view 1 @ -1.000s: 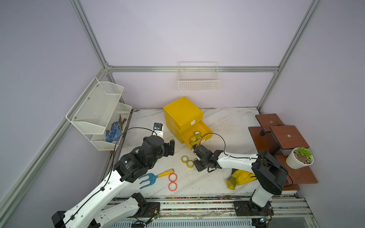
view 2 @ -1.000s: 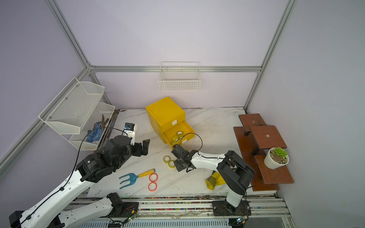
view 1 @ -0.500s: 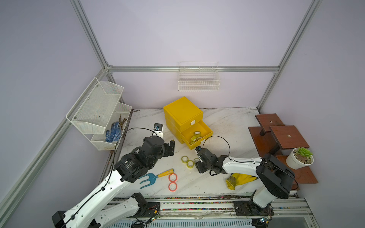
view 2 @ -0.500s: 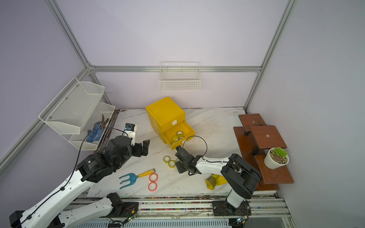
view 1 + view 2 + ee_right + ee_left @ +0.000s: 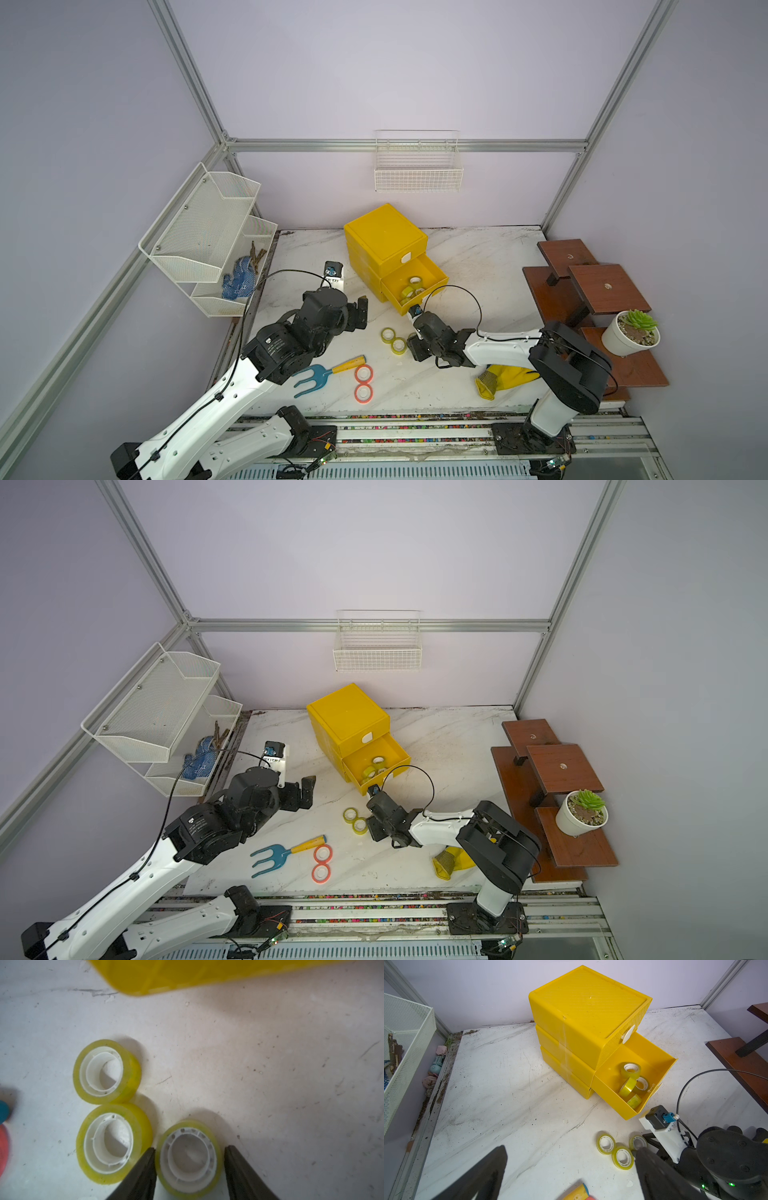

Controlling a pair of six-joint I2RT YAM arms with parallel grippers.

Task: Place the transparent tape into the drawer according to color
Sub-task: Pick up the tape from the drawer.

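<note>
The right gripper [image 5: 190, 1147] is down at the table [image 5: 478, 257], its two dark fingers [image 5: 143, 1176] set either side of a yellow-green tape roll [image 5: 187, 1124] lying flat on the marble; one finger touches the roll's wall and the other stands just beside it, so whether the roll is truly pinched cannot be told. Just beside this roll lie a second roll [image 5: 145, 1124] and a third roll [image 5: 133, 1076], touching each other, both flat with their white cores showing; in both top views the three sit about mid-table, just in front of the open drawer [image 5: 436, 276] of the yellow cabinet [image 5: 384, 237], which stands toward the back edge. That drawer, below the top one, is pulled out and holds several yellow-green rolls [image 5: 631, 1070], some flat, some on edge. The left gripper [image 5: 571, 1148] hangs released over the left half of the table, jaws spread wide with nothing between them. Nearer the front edge lie two pink-red rings [image 5: 363, 366], flat and just beside each other, next to a blue garden fork [image 5: 311, 376] with a yellow handle; a yellow glove [image 5: 505, 376] lies by the front right corner.
</note>
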